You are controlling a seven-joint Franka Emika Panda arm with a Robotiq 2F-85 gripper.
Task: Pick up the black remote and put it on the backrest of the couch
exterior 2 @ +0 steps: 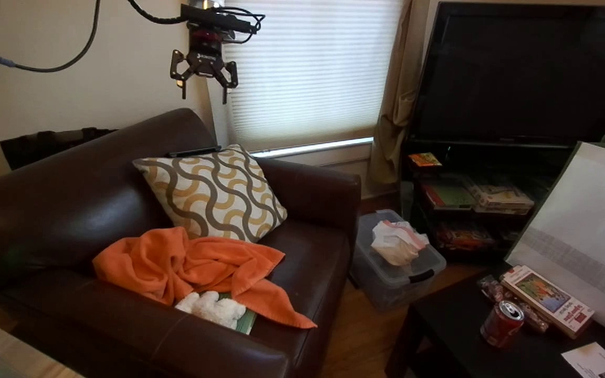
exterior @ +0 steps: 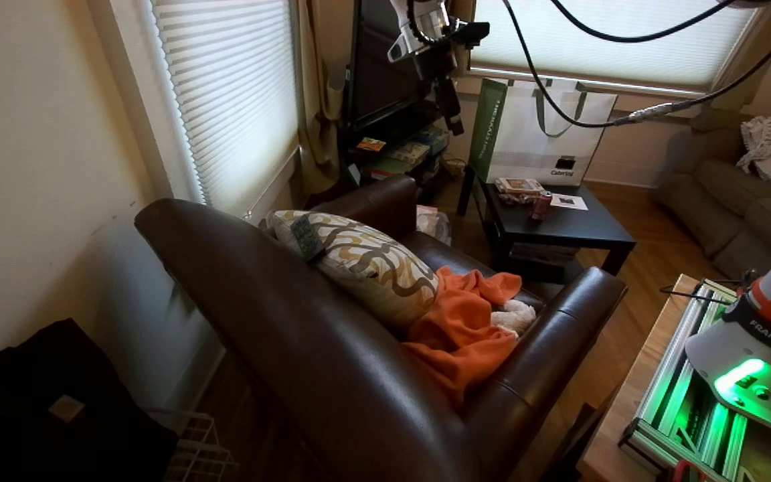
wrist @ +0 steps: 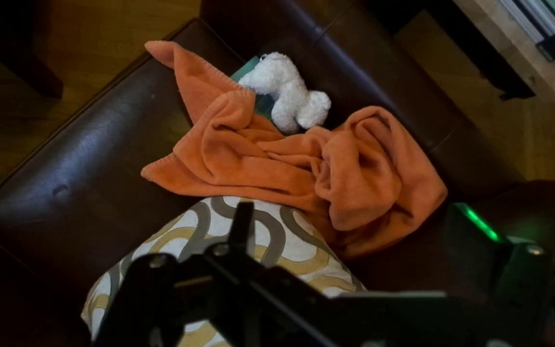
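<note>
Spread jaws, part-hidden cushion [wrist: 282, 241], indistinct remote [exterior: 306, 235]

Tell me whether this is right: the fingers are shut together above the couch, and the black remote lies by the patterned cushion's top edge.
The fingers are not shut: the wrist view shows them wide apart. The rest stands: they are above the couch, and the black remote lies by the top edge of the patterned cushion.

In an exterior view, you see a black table [exterior: 583, 229], a white bag [exterior: 531, 144] at its far edge. A red can [exterior: 541, 206] stands nearer the front.
</note>
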